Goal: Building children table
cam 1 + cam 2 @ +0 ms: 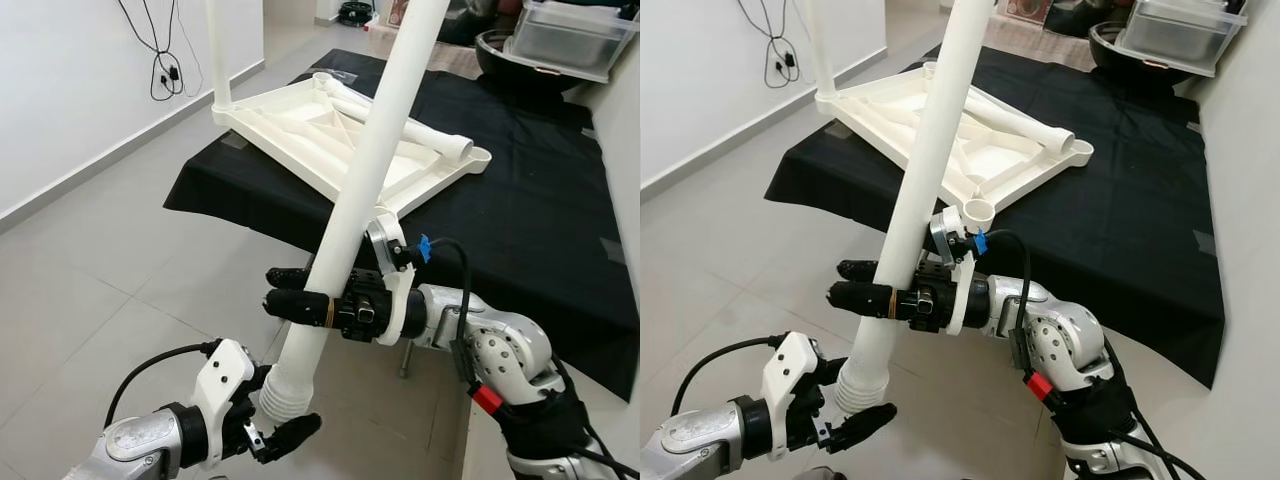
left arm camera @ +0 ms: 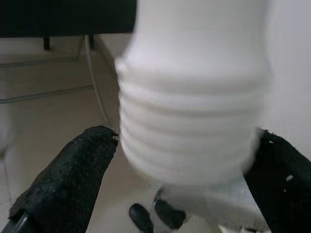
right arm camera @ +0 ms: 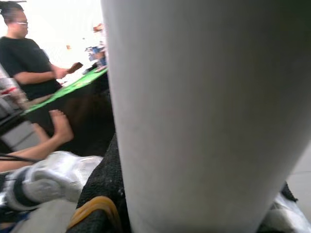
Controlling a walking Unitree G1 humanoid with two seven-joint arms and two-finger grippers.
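Currently my right tool (image 1: 300, 300) is clamped round the white table leg (image 1: 375, 150), whose long axis slants up toward the upturned tabletop (image 1: 300, 125) on the black worktop (image 1: 520, 200), while my left tool (image 1: 275, 435) stands open about its threaded lower end.
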